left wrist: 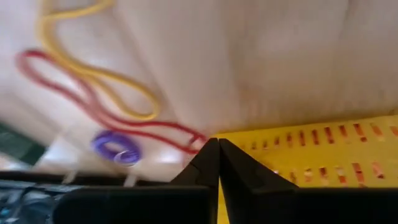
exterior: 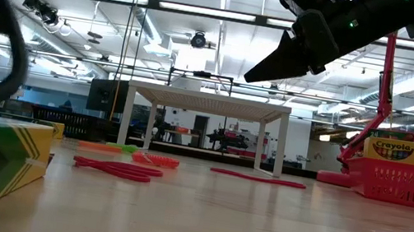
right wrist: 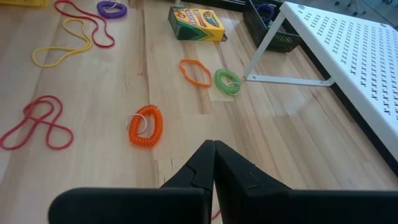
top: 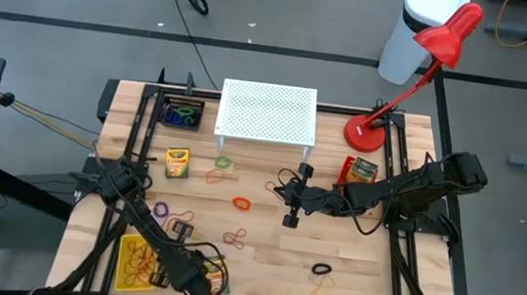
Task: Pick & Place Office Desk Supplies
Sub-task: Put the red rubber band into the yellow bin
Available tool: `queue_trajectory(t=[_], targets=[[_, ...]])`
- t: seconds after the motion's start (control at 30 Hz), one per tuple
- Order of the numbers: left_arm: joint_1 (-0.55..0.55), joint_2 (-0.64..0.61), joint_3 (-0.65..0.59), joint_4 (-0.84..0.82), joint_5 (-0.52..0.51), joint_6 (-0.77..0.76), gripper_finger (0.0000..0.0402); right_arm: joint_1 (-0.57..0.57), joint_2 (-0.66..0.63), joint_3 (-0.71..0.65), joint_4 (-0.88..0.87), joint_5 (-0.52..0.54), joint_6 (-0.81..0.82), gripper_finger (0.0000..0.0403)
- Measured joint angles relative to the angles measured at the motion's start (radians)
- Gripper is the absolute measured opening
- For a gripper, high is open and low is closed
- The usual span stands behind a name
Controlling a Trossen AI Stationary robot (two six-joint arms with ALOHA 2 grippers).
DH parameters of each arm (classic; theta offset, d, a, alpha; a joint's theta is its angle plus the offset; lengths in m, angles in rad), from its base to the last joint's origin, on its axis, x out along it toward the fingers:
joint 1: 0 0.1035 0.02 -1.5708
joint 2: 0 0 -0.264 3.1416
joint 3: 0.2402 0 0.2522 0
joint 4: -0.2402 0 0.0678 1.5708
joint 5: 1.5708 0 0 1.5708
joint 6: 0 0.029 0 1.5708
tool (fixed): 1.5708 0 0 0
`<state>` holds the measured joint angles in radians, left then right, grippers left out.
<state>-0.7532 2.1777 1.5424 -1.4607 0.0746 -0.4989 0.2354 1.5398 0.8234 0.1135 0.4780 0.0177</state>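
High view: the left gripper [top: 192, 282] hangs clenched and empty at the yellow basket [top: 133, 264].

Right wrist view: the right gripper [right wrist: 213, 163] is clenched and empty; the orange coil loop [right wrist: 145, 125] lies just ahead of its fingertips, light, soft, springy, likely best pinched across one side.

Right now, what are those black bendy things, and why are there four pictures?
They are two robot arms at a wooden table. One picture looks down from above, one looks across the tabletop, and two come from cameras on the wrists. The left hand is shut, down by the yellow basket. The right hand is shut and hangs above the middle of the table. Neither holds anything. On the table lie a crayon box, an orange coil loop, a green loop, rubber bands, a white stand and a red lamp.
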Motion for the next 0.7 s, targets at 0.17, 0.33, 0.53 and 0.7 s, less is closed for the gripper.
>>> queue_trajectory(t=[0.17, 0.33, 0.53, 0.7], targets=[[0.000, -0.021, 0.085, -0.098, -0.086, -0.041, 0.0005, 0.000, 0.000, 0.000, 0.001, 0.000, 0.000, 0.0017], [-0.006, -0.114, 0.114, -0.112, -0.101, -0.204, 0.0004, 0.000, 0.000, 0.000, 0.000, -0.001, 0.000, 0.0017], [-0.066, -0.228, 0.109, -0.112, -0.138, -0.385, 0.0004, 0.000, 0.000, 0.000, 0.000, -0.019, 0.000, 0.0017], [-0.073, -0.243, 0.109, -0.110, -0.147, -0.403, 0.0042, 0.000, 0.000, 0.000, 0.004, -0.022, 0.000, 0.0017]])
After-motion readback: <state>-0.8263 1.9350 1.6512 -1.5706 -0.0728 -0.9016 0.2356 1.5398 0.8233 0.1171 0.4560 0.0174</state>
